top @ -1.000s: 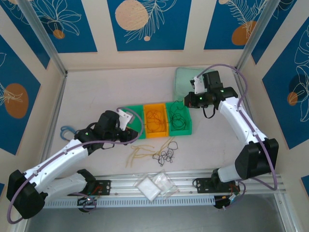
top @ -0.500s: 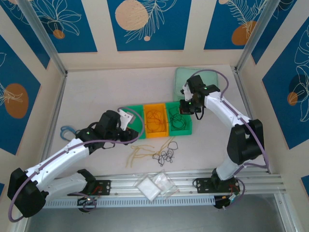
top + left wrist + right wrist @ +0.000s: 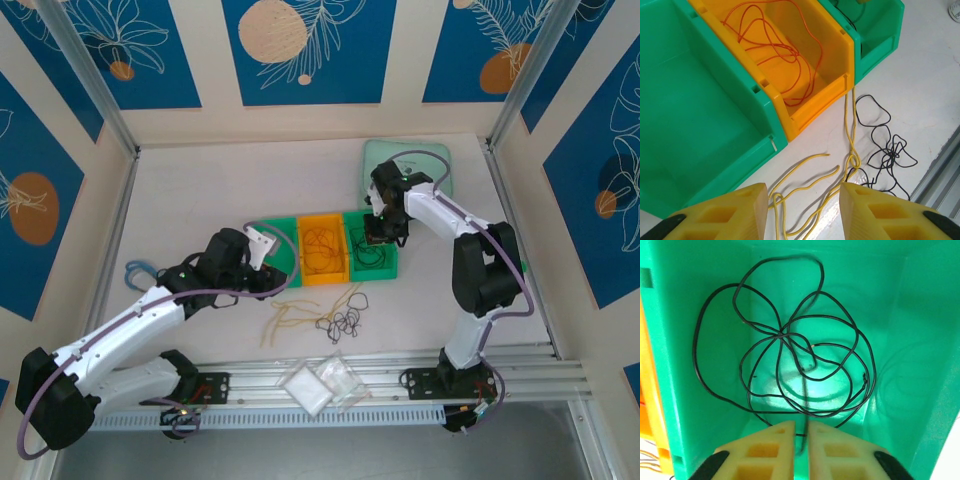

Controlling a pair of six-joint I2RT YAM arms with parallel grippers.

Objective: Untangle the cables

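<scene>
Pale yellow cables (image 3: 853,161) and a black tangle (image 3: 888,154) lie on the table in front of the bins; from above they are the yellow strands (image 3: 283,322) and black loops (image 3: 345,322). Orange cables (image 3: 775,47) rest in the orange bin (image 3: 840,60). My left gripper (image 3: 804,192) hovers open over the yellow strands, with nothing between its fingers. My right gripper (image 3: 801,427) points down into the right green bin (image 3: 920,365), where black cables (image 3: 790,335) lie coiled. Its jaws stand slightly apart, with one black strand hanging loose in the gap.
The left green bin (image 3: 700,100) holds nothing. A pale green pad (image 3: 440,160) lies behind the bins. Clear plastic pieces (image 3: 322,383) sit on the aluminium rail (image 3: 520,372) at the near edge. A blue loop (image 3: 137,268) lies at the far left.
The right arm moved down into the right green bin, and its jaws have parted slightly. The left arm has not moved.
</scene>
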